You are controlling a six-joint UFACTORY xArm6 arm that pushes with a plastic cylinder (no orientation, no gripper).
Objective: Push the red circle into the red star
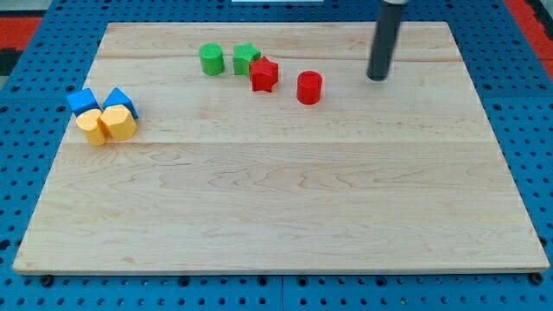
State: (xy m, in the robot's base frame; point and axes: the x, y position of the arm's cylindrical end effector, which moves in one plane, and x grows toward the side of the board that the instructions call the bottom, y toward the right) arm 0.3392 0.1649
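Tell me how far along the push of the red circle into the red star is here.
Done: nothing visible; a gap separates the red circle from the red star. In hand: my tip stands to the view's right of the circle, apart from it, roughly in line for a leftward push. Left: contact, then sliding the circle left and slightly up into the star.

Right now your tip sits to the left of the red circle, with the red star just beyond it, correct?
Not quite. In the camera view my tip sits to the view's right of the red circle, apart from it; the red star is just beyond the circle, on its left.
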